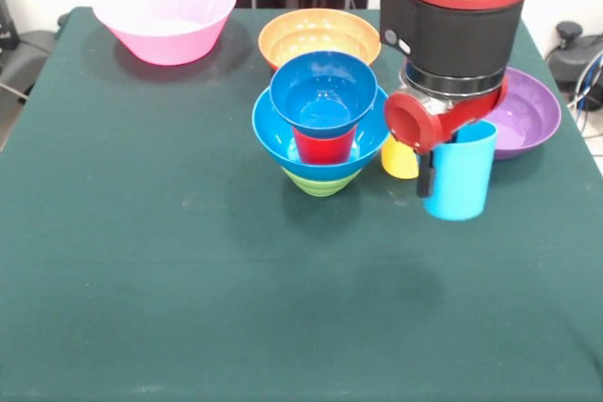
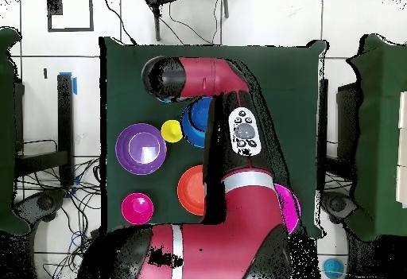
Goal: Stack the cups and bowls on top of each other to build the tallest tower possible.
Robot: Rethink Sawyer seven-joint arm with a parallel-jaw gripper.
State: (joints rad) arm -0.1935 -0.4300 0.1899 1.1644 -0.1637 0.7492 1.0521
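Note:
The tower stands at mid-table: a green bowl (image 1: 322, 181) at the bottom, the large blue bowl (image 1: 273, 134) on it, the red cup (image 1: 324, 146) in that, and the small blue bowl (image 1: 323, 91) on top. My gripper (image 1: 441, 181) is right of the tower, shut on the sky-blue cup (image 1: 462, 174), with one black finger down the cup's left side. The cup is upright and hangs well above the cloth. The yellow cup (image 1: 398, 159) stands behind it. In the overhead view the arm (image 2: 238, 133) hides the gripper and the sky-blue cup.
The large pink bowl (image 1: 165, 16) sits far left and the orange bowl (image 1: 320, 37) behind the tower. The purple bowl (image 1: 529, 112) is at the right, behind my gripper. A small red bowl (image 2: 137, 208) shows only in the overhead view, near the robot's base.

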